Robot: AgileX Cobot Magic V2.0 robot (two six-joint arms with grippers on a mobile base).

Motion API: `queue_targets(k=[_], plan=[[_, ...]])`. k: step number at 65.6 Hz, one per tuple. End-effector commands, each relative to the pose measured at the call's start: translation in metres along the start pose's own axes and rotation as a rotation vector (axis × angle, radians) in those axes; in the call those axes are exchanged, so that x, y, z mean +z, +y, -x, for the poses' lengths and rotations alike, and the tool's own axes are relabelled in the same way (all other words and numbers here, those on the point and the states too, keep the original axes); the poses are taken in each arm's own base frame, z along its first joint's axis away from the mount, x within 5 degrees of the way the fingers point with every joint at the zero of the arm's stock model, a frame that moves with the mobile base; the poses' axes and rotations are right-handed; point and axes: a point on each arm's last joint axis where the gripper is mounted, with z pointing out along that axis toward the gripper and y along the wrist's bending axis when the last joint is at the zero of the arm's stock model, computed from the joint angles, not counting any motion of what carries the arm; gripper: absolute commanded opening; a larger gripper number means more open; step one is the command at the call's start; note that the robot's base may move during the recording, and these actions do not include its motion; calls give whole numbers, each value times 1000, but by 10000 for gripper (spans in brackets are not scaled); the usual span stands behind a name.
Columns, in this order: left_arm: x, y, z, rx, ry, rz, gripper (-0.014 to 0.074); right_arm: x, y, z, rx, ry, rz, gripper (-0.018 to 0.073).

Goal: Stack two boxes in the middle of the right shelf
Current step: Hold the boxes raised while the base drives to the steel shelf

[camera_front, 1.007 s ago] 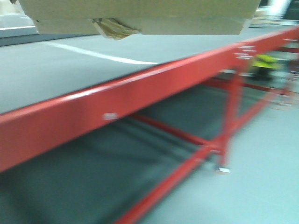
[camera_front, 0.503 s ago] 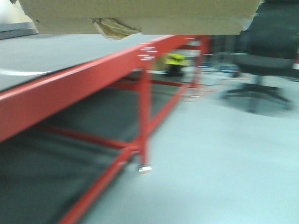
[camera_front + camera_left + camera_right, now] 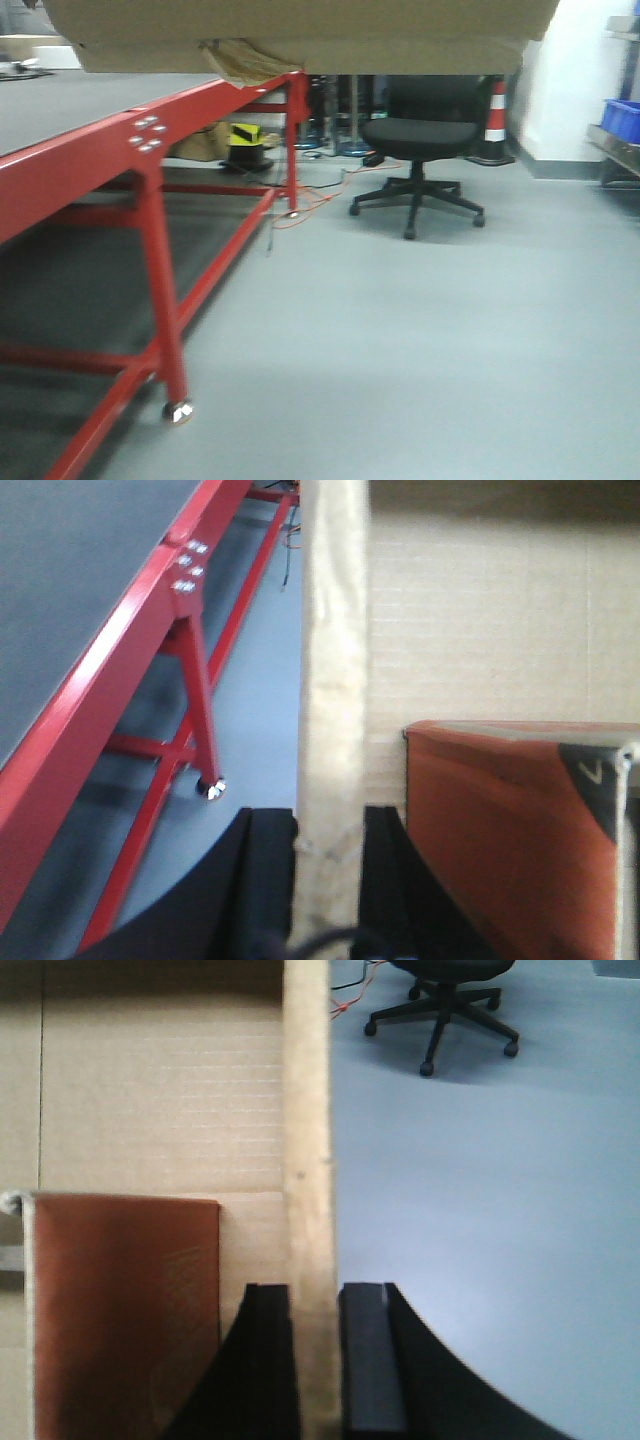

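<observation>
A large brown cardboard box (image 3: pixel 300 30) hangs across the top of the front view, with peeling tape (image 3: pixel 240 62) at its lower edge. My left gripper (image 3: pixel 328 825) is shut on the box's left wall (image 3: pixel 333 680). My right gripper (image 3: pixel 313 1300) is shut on its right wall (image 3: pixel 307 1110). An orange-brown flat item (image 3: pixel 500 830) lies inside the box and also shows in the right wrist view (image 3: pixel 125 1300); I cannot tell what it is. A grey metal shelf edge (image 3: pixel 612 150) shows at the far right, apart from the box.
A red-framed platform with a dark top (image 3: pixel 100 160) runs along the left on castors. A black office chair (image 3: pixel 420 130), a striped cone (image 3: pixel 495 110) and floor cables (image 3: pixel 310 200) stand ahead. A blue bin (image 3: pixel 622 118) sits on the shelf.
The front view has swung right: the red platform slid to the left, and the chair, cone and shelf edge came into view. The box stays held in both grippers.
</observation>
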Motion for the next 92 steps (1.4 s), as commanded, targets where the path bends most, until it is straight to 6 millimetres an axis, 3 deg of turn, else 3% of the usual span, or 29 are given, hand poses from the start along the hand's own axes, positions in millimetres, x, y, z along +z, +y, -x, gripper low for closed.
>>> queue_targets(k=[1,92], plan=[[-9,9,9,9,-61,37,-111,-8,-6,9,-30,-66,-36,-154],[-9,9,9,13,-70,38,-111,-8,-6,10,-30,-71,-32,-154]])
